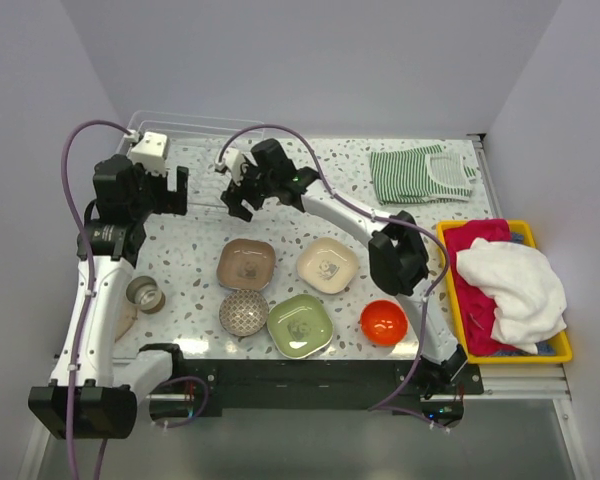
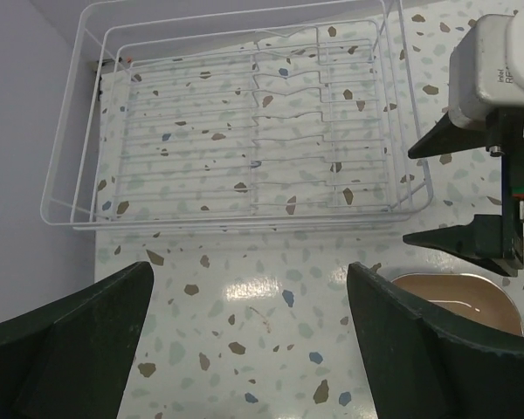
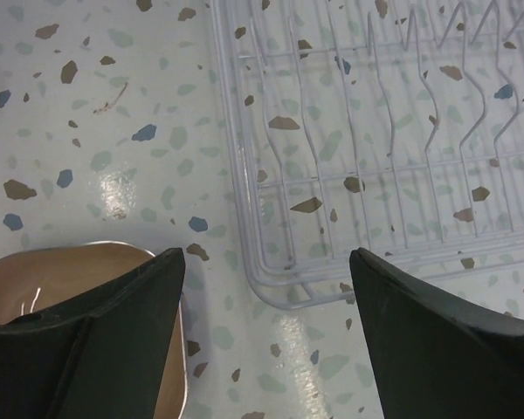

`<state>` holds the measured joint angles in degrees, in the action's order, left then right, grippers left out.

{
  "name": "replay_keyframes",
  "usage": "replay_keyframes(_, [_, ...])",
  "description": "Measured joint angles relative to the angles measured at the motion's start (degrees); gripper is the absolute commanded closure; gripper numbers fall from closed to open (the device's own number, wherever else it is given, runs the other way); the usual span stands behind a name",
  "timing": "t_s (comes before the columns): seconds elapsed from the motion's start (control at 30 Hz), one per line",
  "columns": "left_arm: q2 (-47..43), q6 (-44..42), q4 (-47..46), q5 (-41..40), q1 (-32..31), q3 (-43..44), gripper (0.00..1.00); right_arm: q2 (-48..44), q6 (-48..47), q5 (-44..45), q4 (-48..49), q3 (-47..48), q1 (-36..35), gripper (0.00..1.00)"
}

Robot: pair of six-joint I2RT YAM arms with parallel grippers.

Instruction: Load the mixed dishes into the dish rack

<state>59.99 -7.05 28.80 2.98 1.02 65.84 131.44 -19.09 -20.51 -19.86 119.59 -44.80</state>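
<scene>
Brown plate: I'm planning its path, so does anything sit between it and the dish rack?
Nothing visible does. Only bare speckled tabletop lies between the brown plate and the dish rack's near rim. The right tool hovers open above that strip, holding nothing.

From high above and behind, looking down on the whole bench. From each wrist, close, facing past the left hand and right hand to the dish rack ahead; brown plate beside each hand, probably the same, shared by both.
</scene>
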Motion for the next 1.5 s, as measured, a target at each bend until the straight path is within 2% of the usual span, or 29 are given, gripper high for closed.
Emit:
replay_keyframes(0.17, [-0.7,0.0,-0.8,-0.8,-0.4,-0.2,0.02,0.6,-3.5,-0.5,1.6,-0.3,0.2,0.27])
replay_keyframes(0.33, [0.1,0.0,-1.3,-1.2,-0.4,-0.2,0.02,0.6,-9.2,-1.5,1.6,-1.5,0.5,0.39])
replay_keyframes(0.57, [2.2,0.0,-2.0,-1.2,-0.4,-0.2,0.02,0.6,-16.4,-1.7,2.1,-3.8,1.2,0.51])
replay_keyframes(0.83, [4.2,-0.5,-2.7,-0.8,-0.4,1.2,0.02,0.6,-25.4,-3.1,2.2,-4.9,0.8,0.74])
replay_keyframes(1.2, [7.8,-5.1,-7.4,-0.7,-0.4,2.9,0.00,-2.6,-36.9,-1.0,-5.6,-6.7,2.2,0.77])
replay_keyframes(1.5, [16.2,-7.8,-12.6,-0.8,1.4,5.5,0.00,-11.3,-44.8,1.5,-14.4,-15.7,8.7,0.80])
